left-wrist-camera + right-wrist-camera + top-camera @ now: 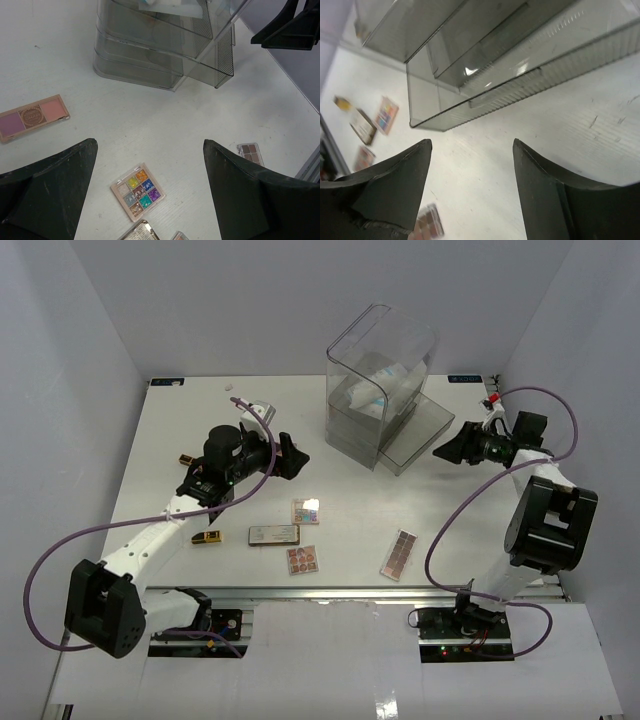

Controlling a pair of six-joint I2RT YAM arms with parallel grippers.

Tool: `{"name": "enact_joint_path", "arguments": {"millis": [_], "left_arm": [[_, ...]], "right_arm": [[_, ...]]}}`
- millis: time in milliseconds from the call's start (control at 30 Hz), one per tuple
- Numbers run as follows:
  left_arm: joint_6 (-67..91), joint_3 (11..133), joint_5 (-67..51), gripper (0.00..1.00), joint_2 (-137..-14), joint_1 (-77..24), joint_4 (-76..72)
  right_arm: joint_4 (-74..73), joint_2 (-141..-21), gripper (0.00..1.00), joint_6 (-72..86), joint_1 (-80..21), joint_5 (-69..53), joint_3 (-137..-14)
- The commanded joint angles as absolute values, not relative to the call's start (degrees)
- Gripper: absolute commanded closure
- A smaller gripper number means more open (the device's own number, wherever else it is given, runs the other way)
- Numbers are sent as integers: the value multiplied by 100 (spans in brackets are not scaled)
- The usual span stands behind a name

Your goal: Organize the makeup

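Glitter palette (138,191) is pictured flat on the table (150,115), just under the nearer left gripper (150,145), spread wide and empty; the right gripper (470,145), also parted and empty, is pointed at the drawers (520,65).

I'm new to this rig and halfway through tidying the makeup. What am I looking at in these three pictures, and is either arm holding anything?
Two robot arms sit at the table's near edge. One picture looks down on both; the other two come from cameras on each wrist, peering past that arm's fingers. The left gripper and right gripper are open and empty. On the table lie a glitter palette, a grey compact, a black-gold tube, a pink palette and a brown palette. Behind them stands a clear drawer box with one drawer pulled out.
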State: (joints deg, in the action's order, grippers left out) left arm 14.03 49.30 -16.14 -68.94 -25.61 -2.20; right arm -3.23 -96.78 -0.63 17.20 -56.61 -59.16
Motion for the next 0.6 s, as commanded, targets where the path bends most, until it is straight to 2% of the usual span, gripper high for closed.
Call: {"name": "enact_joint_path", "arguments": {"millis": [0, 67, 133, 233, 400, 567], "left_arm": [[1445, 4966, -1821, 2, -6652, -2540, -327], [1468, 4966, -1846, 2, -6627, -2540, -334], [1476, 4956, -1850, 2, -6624, -2540, -340], [1460, 4943, -1801, 2, -6587, -2540, -320], [1360, 4942, -1629, 2, -6508, -2540, -250], [1302, 4948, -1504, 2, -6445, -2533, -212]], "right_arm": [[-3439, -9165, 25, -4142, 1294, -5497, -6652], [-4833, -9086, 18, -6488, 803, -5206, -6807], [-5818, -8993, 7, -7806, 274, -4758, -6611], [-5967, -8765, 10, -9170, -692, -3822, -5949], [-4997, -7779, 10, -10570, -2010, -2971, -4623], [-5283, -7783, 10, -10911, -2425, -3087, -4857]]}}
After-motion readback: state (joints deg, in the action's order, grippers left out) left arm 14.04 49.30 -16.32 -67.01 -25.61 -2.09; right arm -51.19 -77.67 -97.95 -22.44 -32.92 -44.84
